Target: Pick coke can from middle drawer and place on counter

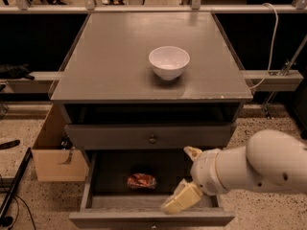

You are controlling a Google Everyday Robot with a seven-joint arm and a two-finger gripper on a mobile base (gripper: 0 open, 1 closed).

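The coke can lies on its side on the dark floor of the open middle drawer, near its middle. My gripper hangs over the drawer's right half, to the right of the can and apart from it. Its pale fingers are spread, one high and one low by the drawer's front wall, with nothing between them. The grey counter lies above.
A white bowl stands on the counter right of centre. A closed drawer front with a round knob sits above the open drawer. A cardboard box stands on the floor to the left. A white cable hangs at the right.
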